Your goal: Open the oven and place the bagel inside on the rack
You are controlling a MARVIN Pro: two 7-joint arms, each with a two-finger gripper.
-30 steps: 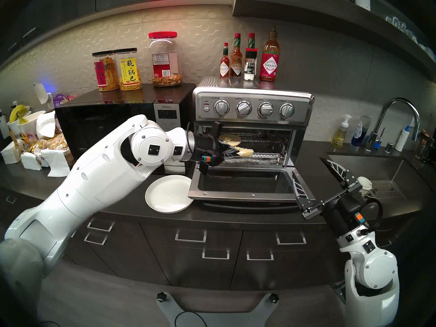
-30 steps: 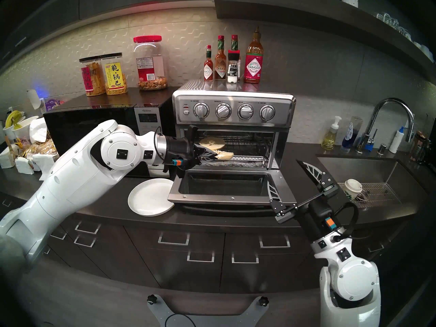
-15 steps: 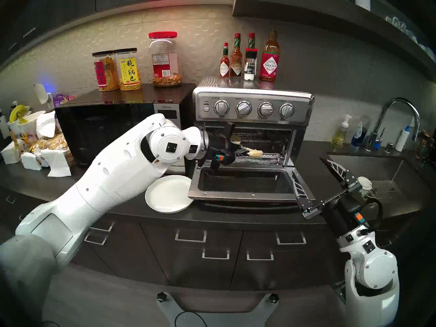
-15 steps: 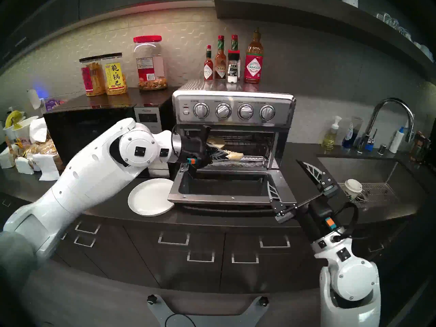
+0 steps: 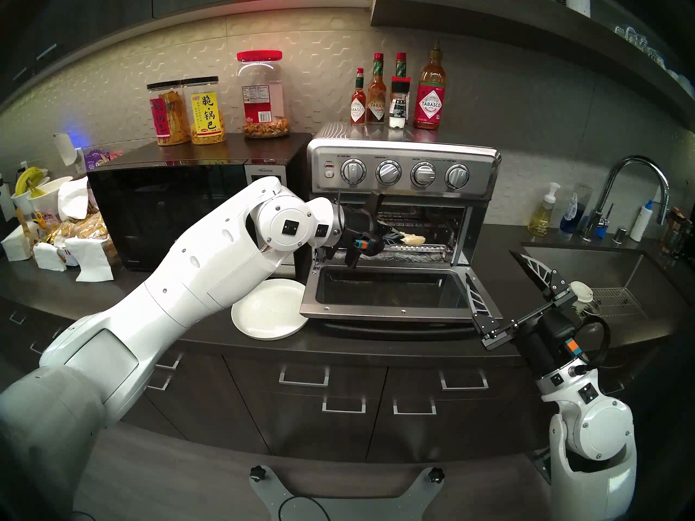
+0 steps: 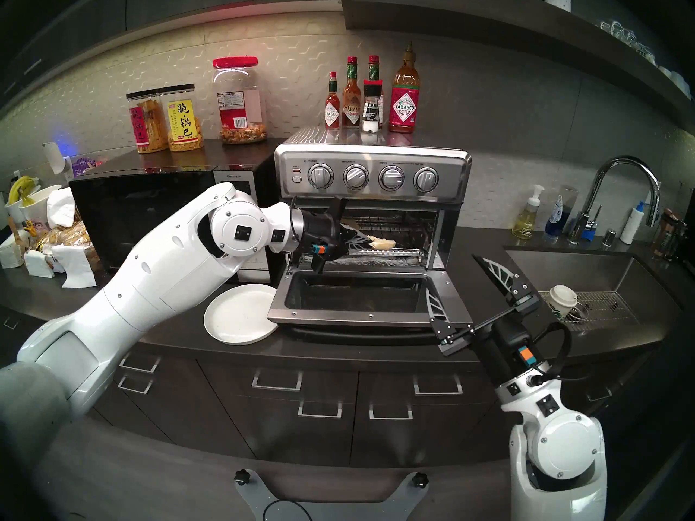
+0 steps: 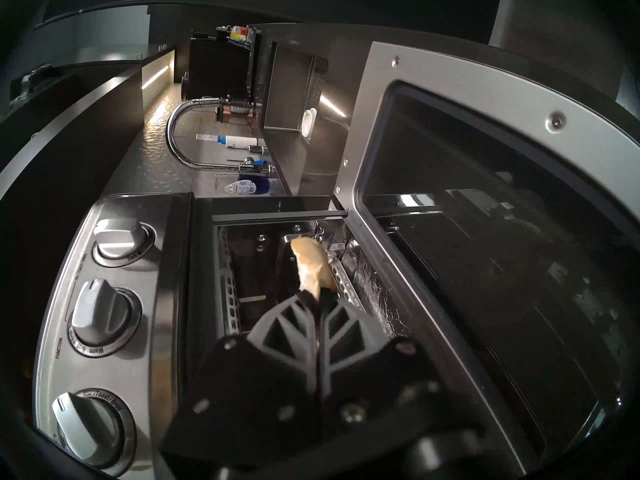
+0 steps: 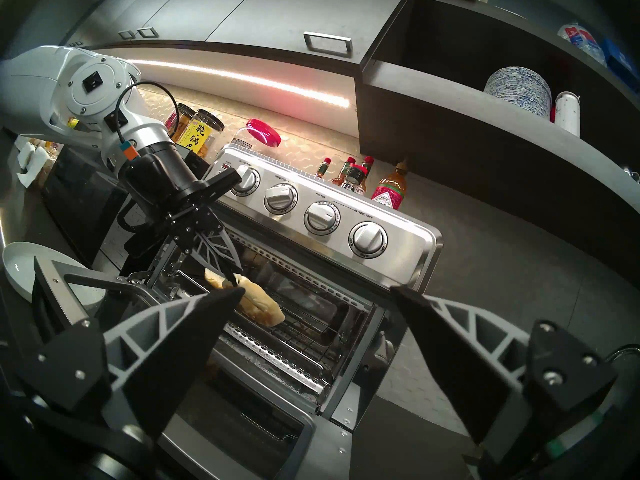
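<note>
Right hand [image 5: 506, 283] at bench's front edge, near the right end of the dropped door: fingers spread wide, empty. White plate [image 5: 269, 309] beside door's left end. Farther back, left hand [image 5: 399, 238] pinched on bagel [image 5: 413, 240] half inside oven [image 5: 404, 178] mouth, over rack [image 8: 311, 316].

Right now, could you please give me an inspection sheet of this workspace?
Surface: dark countertop, holding a round white plate with nothing on it.
Job's things: stainless-steel toaster oven, glass door dropped open; a pale bagel half held inside, above the dark wire rack.
Clutter: hot-sauce bottles on the oven; snack jars on the black microwave.
Grippers: left gripper shut on the bagel half; right gripper open, holding nothing.
Cables: black loop at the left wrist.
Surroundings: steel sink, curved faucet.
</note>
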